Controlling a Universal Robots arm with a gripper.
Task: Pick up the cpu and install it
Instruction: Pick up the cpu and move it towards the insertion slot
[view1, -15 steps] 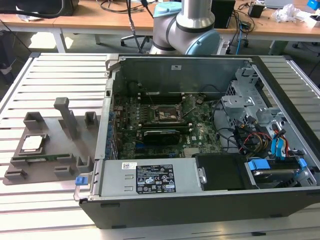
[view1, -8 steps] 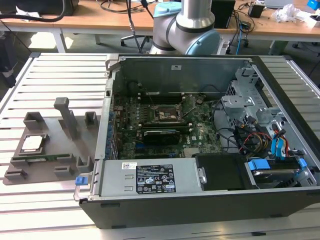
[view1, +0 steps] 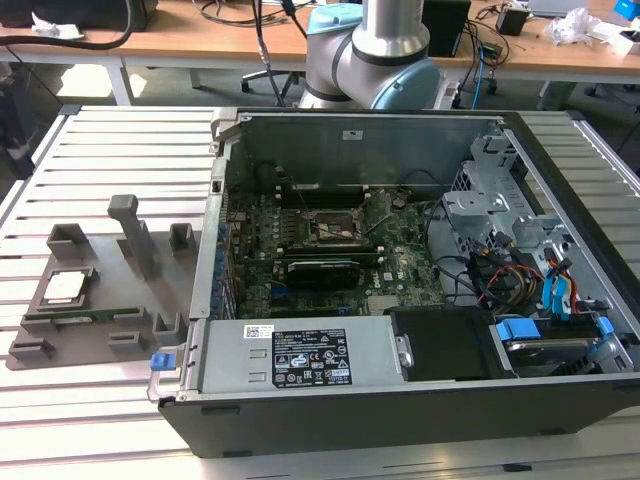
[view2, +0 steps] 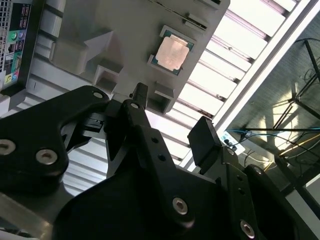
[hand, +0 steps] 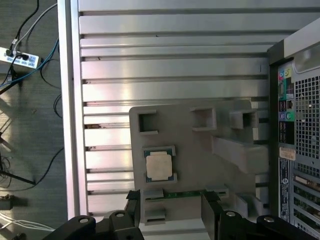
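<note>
The cpu (hand: 159, 165) rests in the grey holder (hand: 200, 145): light, rigid, underside hidden, probably fragile; grip opposite edges. Tool (hand: 171, 199) released, empty.

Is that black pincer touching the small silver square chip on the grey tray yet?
Apart. In the second wrist view the open black pincer has bare grey tray between it and the silver square chip.

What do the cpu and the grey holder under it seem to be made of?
The cpu: apparently a metal top plate, pale silver with a dull sheen that catches light. The holder: probably plastic, matte uniform grey, with blocky moulded or printed pockets.
</note>
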